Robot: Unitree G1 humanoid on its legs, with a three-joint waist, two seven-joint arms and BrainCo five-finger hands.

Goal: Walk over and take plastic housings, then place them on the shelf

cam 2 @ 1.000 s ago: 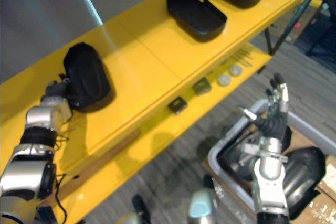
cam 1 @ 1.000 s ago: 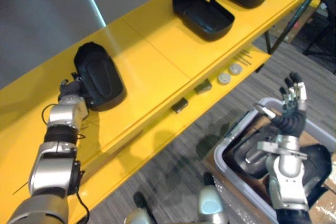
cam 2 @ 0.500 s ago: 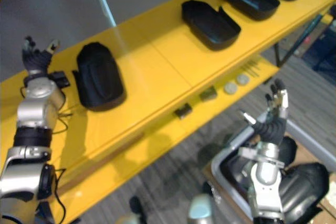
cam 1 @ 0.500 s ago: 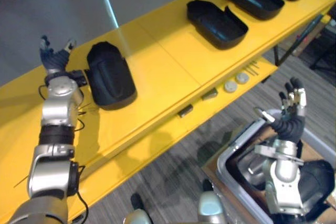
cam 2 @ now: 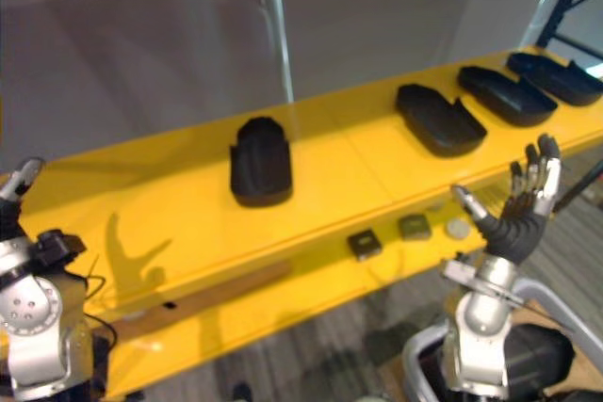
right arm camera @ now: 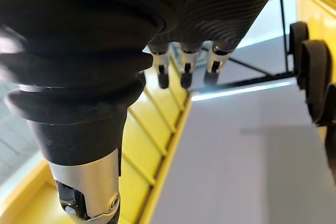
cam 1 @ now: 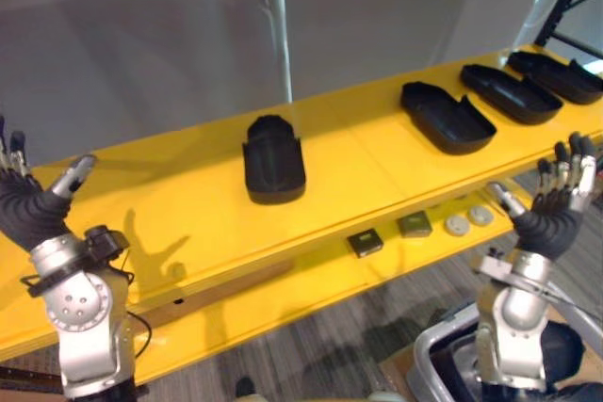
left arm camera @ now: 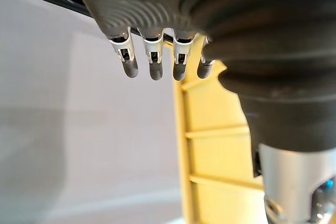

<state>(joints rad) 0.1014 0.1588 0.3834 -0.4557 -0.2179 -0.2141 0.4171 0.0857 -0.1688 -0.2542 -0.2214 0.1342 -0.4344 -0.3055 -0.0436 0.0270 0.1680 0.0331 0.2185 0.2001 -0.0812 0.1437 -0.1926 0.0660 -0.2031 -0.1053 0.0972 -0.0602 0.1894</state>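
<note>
Yellow shelf [cam 1: 188, 214] by a grey wall, black plastic housings [cam 1: 447, 117] in a row on top.
One housing [cam 1: 274, 161] sits alone mid-shelf, 3 more to the R. L hand [cam 1: 24, 214] & R hand [cam 1: 554, 223] are up, fingers spread wide, holding nothing.

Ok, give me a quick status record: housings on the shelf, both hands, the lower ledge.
shelf: yellow shelf, four black plastic housings on its top level
lone housing: mid-shelf, apart from the others
right row: first housing, second housing, third housing, hollow sides up
left hand: raised, open, holding nothing
right hand: raised, open, holding nothing
lower ledge: two dark blocks, two pale discs
floor: grey bin below the right hand
</note>
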